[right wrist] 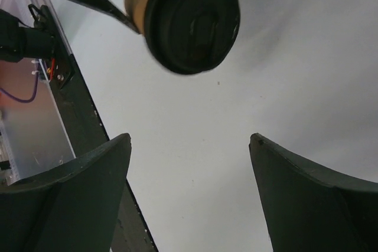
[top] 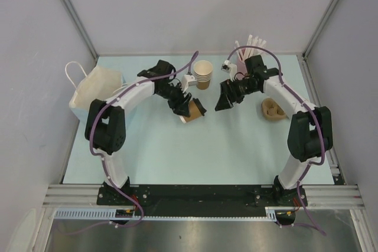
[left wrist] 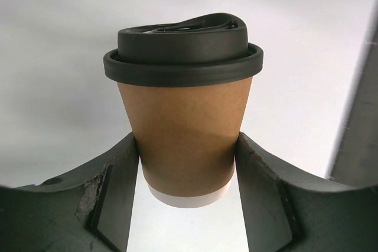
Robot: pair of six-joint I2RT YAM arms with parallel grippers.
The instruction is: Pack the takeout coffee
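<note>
We note the pale table (top: 207, 151), with a white paper bag (top: 94, 90) at its rear left. Right gripper (right wrist: 189, 187): jaws wide apart, empty. Left gripper (left wrist: 186, 172) clamped on the takeout coffee (left wrist: 186, 116) at mid-table, its lid facing the right gripper.

Matt brown kraft paper cup (left wrist: 186, 140) wears a smooth, black plastic lid (left wrist: 183, 51).
</note>
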